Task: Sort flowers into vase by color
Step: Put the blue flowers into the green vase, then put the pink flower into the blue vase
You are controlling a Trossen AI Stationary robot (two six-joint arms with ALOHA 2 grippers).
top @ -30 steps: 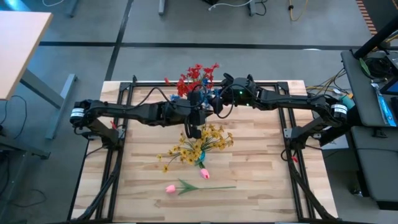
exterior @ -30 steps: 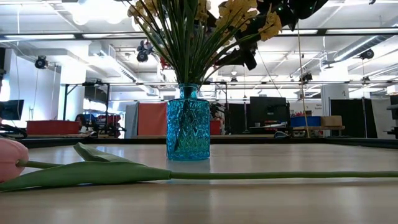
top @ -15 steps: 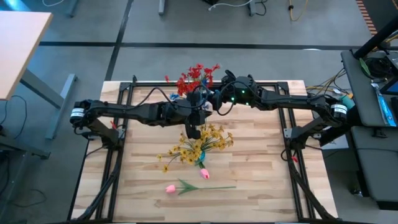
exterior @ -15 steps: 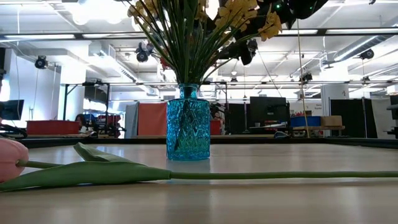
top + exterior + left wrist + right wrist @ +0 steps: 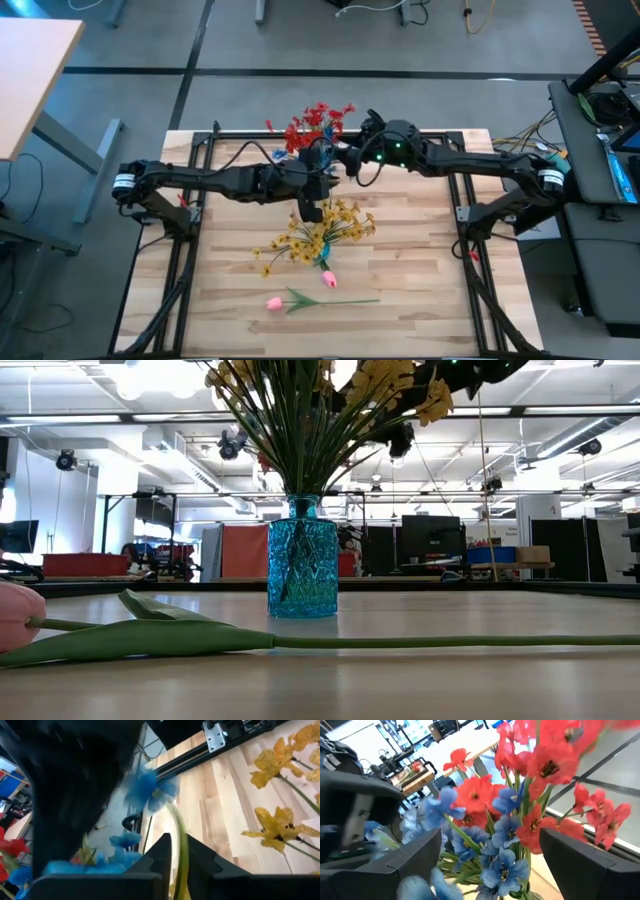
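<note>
Stem of a blue flower (image 5: 181,847) sits pinched between the left gripper (image 5: 176,862) jaws.

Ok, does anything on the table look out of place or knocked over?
One pink tulip lies flat on the table, not in a vase. Another pink bud sits among yellow flowers in the blue glass vase. Nothing looks spilled.

Your surface is a light wood-plank table (image 5: 420,290). Landmark: blue glass vase (image 5: 302,558), upright mid-table, holding yellow flowers (image 5: 318,234). Just in front of the vase a pink tulip (image 5: 274,302) lies flat, stem (image 5: 450,642) running sideways, bud toward the left arm's side.
</note>
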